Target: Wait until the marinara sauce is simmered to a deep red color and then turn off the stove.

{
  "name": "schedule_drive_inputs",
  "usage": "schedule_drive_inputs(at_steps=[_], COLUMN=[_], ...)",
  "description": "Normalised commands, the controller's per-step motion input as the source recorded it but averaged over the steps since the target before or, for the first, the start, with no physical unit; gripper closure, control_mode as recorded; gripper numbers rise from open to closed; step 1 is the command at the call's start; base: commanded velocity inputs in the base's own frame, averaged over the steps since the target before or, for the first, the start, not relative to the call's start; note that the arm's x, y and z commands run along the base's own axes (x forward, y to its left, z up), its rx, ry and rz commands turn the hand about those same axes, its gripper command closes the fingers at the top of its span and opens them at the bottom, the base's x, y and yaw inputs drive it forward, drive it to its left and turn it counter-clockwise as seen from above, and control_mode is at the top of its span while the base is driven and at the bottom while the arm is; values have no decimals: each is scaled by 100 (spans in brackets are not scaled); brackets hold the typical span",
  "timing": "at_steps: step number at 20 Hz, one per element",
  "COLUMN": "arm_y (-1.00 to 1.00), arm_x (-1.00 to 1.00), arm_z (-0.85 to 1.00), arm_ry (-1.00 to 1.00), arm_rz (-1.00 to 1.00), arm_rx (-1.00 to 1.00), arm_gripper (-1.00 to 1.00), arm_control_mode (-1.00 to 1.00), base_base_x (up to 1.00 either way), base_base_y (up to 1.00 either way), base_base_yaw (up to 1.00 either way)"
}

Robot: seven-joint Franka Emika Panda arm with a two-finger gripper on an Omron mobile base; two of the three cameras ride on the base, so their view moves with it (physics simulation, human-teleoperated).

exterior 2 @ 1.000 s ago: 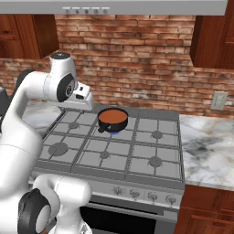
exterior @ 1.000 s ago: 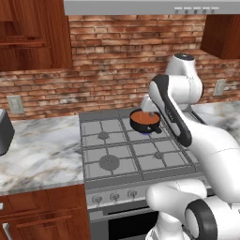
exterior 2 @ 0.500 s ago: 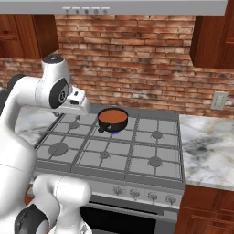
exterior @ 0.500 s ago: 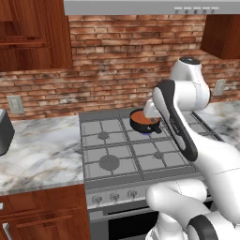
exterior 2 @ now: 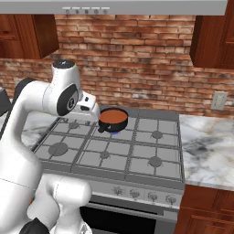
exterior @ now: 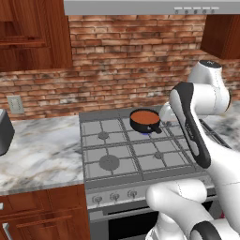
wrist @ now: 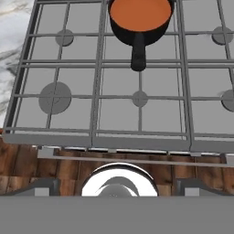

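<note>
Sauce orange-red on the back burner

While the marinara sauce (exterior: 144, 116) sits orange-red in its small black pan (wrist: 139, 31) on the stove (exterior 2: 119, 153) (back row, middle burner), the fingers stand spread wide, holding nothing. No readable writing shows on knobs (exterior 2: 135, 194) or marble desk (exterior: 37, 157).

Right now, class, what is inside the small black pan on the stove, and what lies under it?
The pan holds orange-red marinara sauce. A small blue flame shows beneath it; the burner itself is covered.
</note>
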Motion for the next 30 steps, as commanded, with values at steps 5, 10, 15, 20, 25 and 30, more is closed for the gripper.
schedule_drive_inputs(at_steps=[5, 10, 15, 20, 25, 30], arm_y=[-52, -24, -7, -12, -11, 0], arm_x=[-27, -4, 0, 0, 0, 0], arm_z=[0, 0, 0, 0, -4, -2], arm_ry=[0, 0, 0, 1, 7, 15], arm_rz=[0, 0, 0, 0, 0, 0], arm_rx=[0, 0, 0, 0, 0, 0], arm_gripper=[-100, -100, -100, -100, -100, -100], arm_control_mode=[-100, -100, -100, -100, -100, -100], base_base_x=[0, 0, 0, 0, 0, 0], base_base_y=[0, 0, 0, 0, 0, 0], base_base_yaw=[0, 0, 0, 0, 0, 0])
